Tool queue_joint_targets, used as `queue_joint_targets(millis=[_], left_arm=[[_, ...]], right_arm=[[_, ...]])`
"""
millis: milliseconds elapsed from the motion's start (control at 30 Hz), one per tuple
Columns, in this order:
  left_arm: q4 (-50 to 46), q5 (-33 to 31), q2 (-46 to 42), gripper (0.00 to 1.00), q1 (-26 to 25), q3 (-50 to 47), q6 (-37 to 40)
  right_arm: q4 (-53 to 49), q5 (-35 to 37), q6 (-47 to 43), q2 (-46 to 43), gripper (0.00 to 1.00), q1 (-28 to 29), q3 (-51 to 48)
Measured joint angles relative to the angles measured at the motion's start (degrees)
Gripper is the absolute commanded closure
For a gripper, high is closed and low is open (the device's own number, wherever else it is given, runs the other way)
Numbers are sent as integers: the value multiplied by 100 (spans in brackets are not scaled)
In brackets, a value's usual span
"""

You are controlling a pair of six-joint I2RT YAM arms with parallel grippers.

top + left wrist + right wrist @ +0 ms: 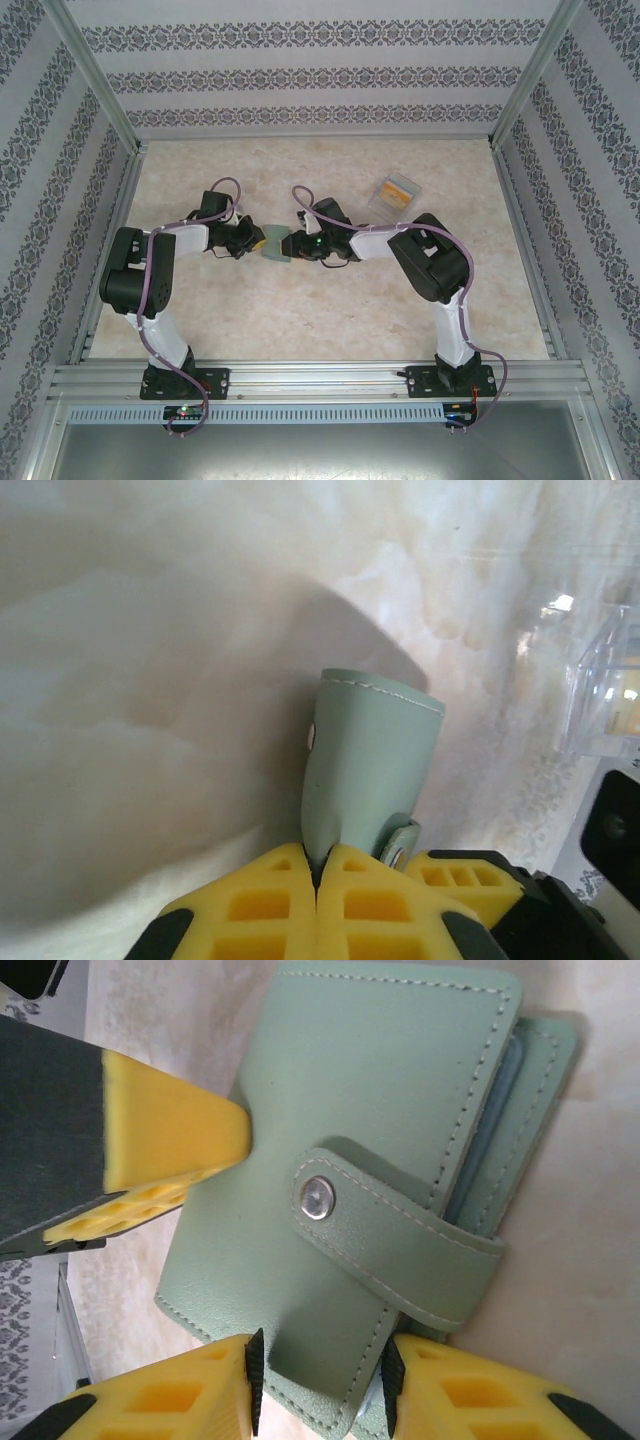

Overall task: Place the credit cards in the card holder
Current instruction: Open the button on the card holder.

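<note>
Pale marbled table, clear plastic case lying on it — far right in the left wrist view

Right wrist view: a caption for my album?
Snapped-shut green card holder, pinched at one edge by the left pincer, its corner between the right pincer's jaws.

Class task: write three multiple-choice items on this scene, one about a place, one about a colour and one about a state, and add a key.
1. Where is the card holder? A between the left arm and the right arm B far left corner C near right corner
2. Its outside colour? A orange B pale green C black
3. Its snap strap is A fastened across the front B hanging loose C missing
Key: 1 A, the top view shows both arms reaching to it; 2 B, the right wrist view shows its green cover; 3 A, the strap lies flat with the snap seated.
</note>
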Motion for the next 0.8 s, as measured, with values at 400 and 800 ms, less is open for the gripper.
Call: queue_joint_targets(millis=[400, 800], left_arm=[[-619, -50, -168, 100, -332, 302, 374], [-730, -22, -286, 100, -492, 350, 260]], right_arm=[[-660, 802, -494, -487, 47, -109, -188], [-1626, 1908, -1419, -535, 47, 446, 511]])
